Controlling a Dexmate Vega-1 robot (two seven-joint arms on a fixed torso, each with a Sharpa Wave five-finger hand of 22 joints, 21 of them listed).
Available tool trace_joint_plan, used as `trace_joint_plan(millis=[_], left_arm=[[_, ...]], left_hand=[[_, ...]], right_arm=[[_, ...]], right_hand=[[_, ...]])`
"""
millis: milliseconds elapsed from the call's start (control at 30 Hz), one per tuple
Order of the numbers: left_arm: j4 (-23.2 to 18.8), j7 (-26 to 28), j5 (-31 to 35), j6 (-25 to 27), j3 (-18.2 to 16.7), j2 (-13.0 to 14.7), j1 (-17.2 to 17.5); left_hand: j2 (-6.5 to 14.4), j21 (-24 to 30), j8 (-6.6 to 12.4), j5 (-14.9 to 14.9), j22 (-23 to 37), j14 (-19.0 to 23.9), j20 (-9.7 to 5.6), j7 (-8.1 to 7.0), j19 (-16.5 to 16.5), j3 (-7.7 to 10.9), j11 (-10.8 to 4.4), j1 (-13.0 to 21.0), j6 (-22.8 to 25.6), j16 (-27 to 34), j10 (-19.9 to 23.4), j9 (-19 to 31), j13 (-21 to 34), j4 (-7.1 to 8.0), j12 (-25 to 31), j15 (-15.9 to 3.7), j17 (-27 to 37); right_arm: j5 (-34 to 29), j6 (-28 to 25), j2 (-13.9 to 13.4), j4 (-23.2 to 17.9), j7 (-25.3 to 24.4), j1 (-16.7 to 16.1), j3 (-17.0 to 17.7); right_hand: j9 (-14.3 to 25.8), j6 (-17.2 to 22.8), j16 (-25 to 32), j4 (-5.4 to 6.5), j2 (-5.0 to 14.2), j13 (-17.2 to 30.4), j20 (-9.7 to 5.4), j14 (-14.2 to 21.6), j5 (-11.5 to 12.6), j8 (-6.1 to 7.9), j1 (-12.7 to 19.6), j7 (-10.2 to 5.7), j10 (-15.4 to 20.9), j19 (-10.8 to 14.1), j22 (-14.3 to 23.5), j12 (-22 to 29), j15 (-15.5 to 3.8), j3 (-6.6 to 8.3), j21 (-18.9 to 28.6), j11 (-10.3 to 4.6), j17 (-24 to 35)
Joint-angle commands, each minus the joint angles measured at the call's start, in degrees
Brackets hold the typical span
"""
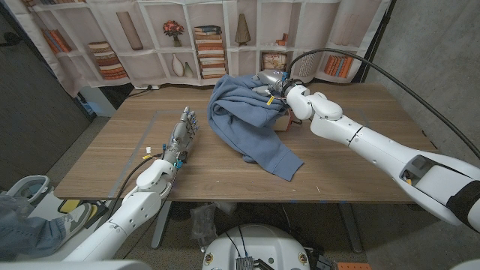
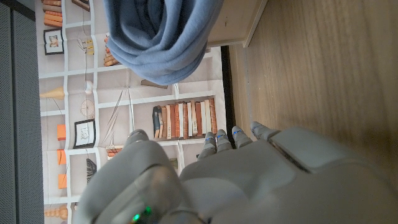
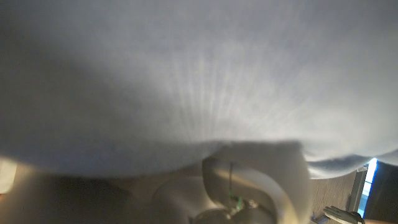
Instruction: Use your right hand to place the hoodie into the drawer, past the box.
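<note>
behind the wooden table hangs a printed backdrop of white shelves with books, vases and a small pot of flowers; a dark wall closes the room at nine o'clock, a grey one at three o'clock; a thick black cable arcs from the far middle of the table out toward three o'clock.

the blue hoodie lies bunched at about twelve o'clock on the table, its bulk heaped up at the far side and one sleeve or hem trailing toward five o'clock, ending near the table's middle; it drapes over a small brown box, of which just a corner peeks out at the cloth's three o'clock side; whether this is the box or the drawer i cannot tell.

the right hand reaches in from four o'clock and sits on top of the heap, fingers buried in the fabric and seemingly clutching it; in the right wrist view blurred pale cloth presses right up against the lens, so the grip itself is hidden.

the left hand waits well apart at nine o'clock of the hoodie, held on its edge above the table with fingers stretched toward twelve o'clock, close together and holding nothing; in the left wrist view the hoodie hangs beyond its fingertips.

a person's shoe and trouser leg show at eight o'clock, below the table edge.
</note>
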Motion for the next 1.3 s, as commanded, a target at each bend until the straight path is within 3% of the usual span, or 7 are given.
trace_joint_plan(millis=[33,267,633,800,967,1167,1300], left_arm=[[2.1,-1.6,-0.3,-0.2,0.5,-0.6,-1.6],[3.0,-2.2,-0.4,-0.3,0.7,-1.0,-2.2],[2.4,-1.6,-0.3,-0.4,0.6,-0.9,-1.6],[2.0,-1.5,-0.2,-0.4,0.5,-0.8,-1.4],[1.9,-1.4,-0.1,-0.4,0.7,-0.8,-1.4],[1.8,-1.4,0.0,-0.2,0.8,-0.9,-1.4],[1.8,-1.5,0.0,-0.2,0.9,-0.8,-1.4]], left_hand=[[0.6,0.3,0.05,0.0,0.2,-0.6,-1.41,-0.03,-0.3,-0.46,-0.06,0.2,0.2,0.4,-0.4,0.2,0.2,0.08,0.3,-0.03,0.3],[0.6,0.3,0.04,0.0,0.2,-0.6,-1.34,-0.03,-0.3,-0.53,-0.10,0.2,0.1,0.4,-0.4,0.2,0.2,0.09,0.2,-0.05,0.3],[0.7,0.3,0.04,0.0,0.2,-0.5,-1.27,-0.06,-0.4,-0.62,-0.16,0.2,0.2,0.4,-0.3,0.2,0.2,0.10,0.3,-0.01,0.3],[0.7,0.3,0.05,0.0,0.2,-0.5,-1.29,-0.07,-0.4,-0.66,-0.08,0.3,0.2,0.4,-0.4,0.2,0.2,0.10,0.2,0.01,0.3],[0.7,0.3,0.06,-0.1,0.2,-0.6,-1.26,-0.08,-0.4,-0.71,-0.06,0.3,0.2,0.4,-0.3,0.2,0.2,0.10,0.3,0.04,0.3],[0.7,0.3,0.06,-0.1,0.2,-0.5,-1.25,-0.09,-0.4,-0.76,-0.15,0.3,0.2,0.4,-0.3,0.2,0.2,0.10,0.3,0.01,0.3],[0.7,0.3,0.05,-0.1,0.2,-0.5,-1.24,-0.09,-0.4,-0.79,-0.14,0.3,0.2,0.4,-0.3,0.2,0.2,0.10,0.3,-0.02,0.3]], right_arm=[[-4.4,-3.3,-1.2,-3.7,0.8,-1.0,0.0],[-4.3,-3.1,-1.5,-4.6,1.9,-1.4,0.7],[-4.8,-3.6,-1.2,-5.3,2.5,-1.9,1.0],[-5.1,-4.8,-0.9,-5.7,3.1,-2.1,1.2],[-4.9,-5.7,-0.8,-6.2,4.1,-2.1,1.4],[-4.7,-6.2,-1.0,-7.0,4.5,-2.4,1.7],[-4.6,-7.5,-1.0,-7.7,5.6,-2.5,1.8]], right_hand=[[0.0,-1.4,-0.5,0.37,-0.49,0.3,-0.91,-1.1,0.5,-0.20,-1.7,0.12,-1.0,-0.9,-0.1,0.0,-5.08,-0.80,-0.6,0.19,-0.4],[-0.3,-4.4,-1.2,1.52,-1.60,0.2,0.21,-3.9,0.6,-0.40,-5.1,0.53,-3.5,-1.4,-0.4,-0.1,-3.44,-2.35,-1.3,0.54,-1.7],[-1.0,-11.1,-1.4,3.32,-3.67,-0.1,1.31,-7.6,1.4,-0.72,-10.7,1.24,-8.5,-1.3,-0.4,-0.6,-1.41,-5.08,-2.4,2.64,-3.5],[-1.7,-15.5,-1.5,3.99,-4.71,-0.6,2.74,-10.4,2.0,-0.96,-13.0,1.67,-11.7,-2.4,-0.4,-1.0,0.38,-6.36,-3.5,3.91,-4.6],[-2.7,-19.2,-1.6,4.80,-6.37,-1.2,5.19,-14.2,3.2,-0.76,-16.0,2.55,-15.0,-4.4,-0.4,-1.1,2.21,-8.21,-5.2,5.74,-6.0],[-3.4,-21.0,-1.7,5.29,-7.05,-1.7,7.36,-16.7,4.0,-0.59,-17.6,3.08,-16.4,-5.6,-0.5,-0.9,3.48,-9.20,-6.5,6.17,-7.0],[-3.9,-22.4,-1.6,5.49,-7.31,-2.0,8.59,-17.8,4.6,-0.62,-18.3,3.42,-17.7,-6.4,-0.6,-1.0,4.40,-9.73,-7.4,7.41,-8.0]])
